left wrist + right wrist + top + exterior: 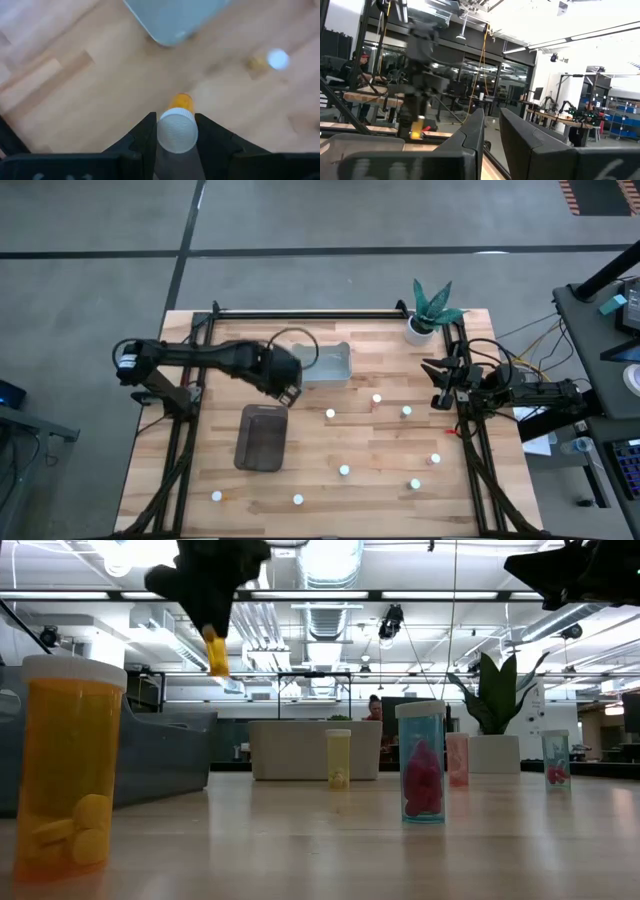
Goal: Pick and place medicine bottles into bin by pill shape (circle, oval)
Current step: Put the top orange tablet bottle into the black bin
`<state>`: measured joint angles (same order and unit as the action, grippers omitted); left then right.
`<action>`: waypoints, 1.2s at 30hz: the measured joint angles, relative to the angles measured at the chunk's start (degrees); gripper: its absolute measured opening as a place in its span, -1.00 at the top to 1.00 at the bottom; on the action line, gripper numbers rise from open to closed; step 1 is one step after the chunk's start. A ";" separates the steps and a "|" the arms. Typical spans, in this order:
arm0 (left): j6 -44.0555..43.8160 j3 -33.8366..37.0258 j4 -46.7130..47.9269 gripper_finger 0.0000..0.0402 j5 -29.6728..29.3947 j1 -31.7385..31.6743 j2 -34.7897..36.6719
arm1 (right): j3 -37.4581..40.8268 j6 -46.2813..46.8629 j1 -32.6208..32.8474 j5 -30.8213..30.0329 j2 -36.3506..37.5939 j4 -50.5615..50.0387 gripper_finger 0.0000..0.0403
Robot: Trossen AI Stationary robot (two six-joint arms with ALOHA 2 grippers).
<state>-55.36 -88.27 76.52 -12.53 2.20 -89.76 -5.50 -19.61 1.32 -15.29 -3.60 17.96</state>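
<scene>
My left gripper (pixel 288 392) is high above the table between a clear bin (pixel 326 366) and a dark bin (pixel 262 437), shut on an amber bottle (pixel 181 102) with a white cap. It also shows in the low view (pixel 216 652). Several other white-capped bottles stand upright on the wood, among them one (pixel 330 414) just right of my left gripper and a near amber one (pixel 70 775). My right gripper (pixel 438 380) is open and empty at the table's right edge, up in the air (pixel 492 125). My left gripper pinches the bottle at its white cap end (pixel 176 131) between its two fingers (pixel 146 134). The fingers come from above, pointing down. The bottle hangs below them, amber body downward and a little tilted, lifted well clear of the table.
A white pot with a green plant (pixel 424 320) stands at the far right corner. Black frame rails (pixel 180 440) run along the left, right and far sides of the table. Bare wood lies between the dark bin and the standing bottles.
</scene>
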 joint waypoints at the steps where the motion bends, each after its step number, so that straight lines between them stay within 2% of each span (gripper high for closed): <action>1: -1.38 -0.27 0.09 0.52 0.16 1.54 0.00 | 0.00 0.04 0.01 0.01 0.00 0.00 0.74; 7: -10.28 0.53 0.61 0.52 0.63 9.95 0.00 | 0.00 0.20 0.02 0.00 0.00 -0.02 0.74; 12: -14.89 0.72 2.07 0.52 0.68 13.54 -0.34 | 0.00 0.61 0.02 0.02 0.00 -0.07 0.74; 20: -15.94 2.11 2.53 0.52 0.71 14.20 -1.58 | 0.00 0.56 0.02 0.02 0.00 -0.13 0.74; 31: -20.71 15.19 1.32 0.52 2.84 14.73 -1.55 | 0.00 0.54 0.02 0.02 0.00 -0.24 0.74; 36: -20.76 19.00 -3.28 0.52 2.84 14.69 -1.53 | 0.00 0.45 0.02 0.02 0.00 -0.24 0.74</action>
<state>-76.12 -69.26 73.24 -9.69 16.88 -91.29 -5.50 -19.16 1.34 -15.27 -3.60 17.72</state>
